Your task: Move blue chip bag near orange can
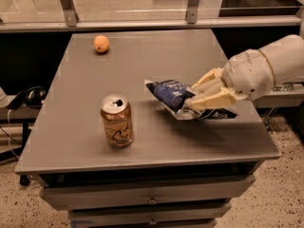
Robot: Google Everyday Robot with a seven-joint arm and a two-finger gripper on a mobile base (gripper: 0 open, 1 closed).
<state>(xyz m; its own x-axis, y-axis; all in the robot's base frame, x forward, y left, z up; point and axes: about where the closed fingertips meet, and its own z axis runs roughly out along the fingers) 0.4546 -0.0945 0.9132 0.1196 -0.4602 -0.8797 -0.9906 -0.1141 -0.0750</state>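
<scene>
Blue bag (167,92) in hand (188,100) near can (117,121)

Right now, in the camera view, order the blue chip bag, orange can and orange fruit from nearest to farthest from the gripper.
1. blue chip bag: clamped in the gripper, over the table's right side.
2. orange can: upright, near the front edge.
3. orange fruit: back left corner.

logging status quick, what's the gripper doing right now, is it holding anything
Gripper: closed on the blue chip bag, holding it apart from the orange can.
</scene>
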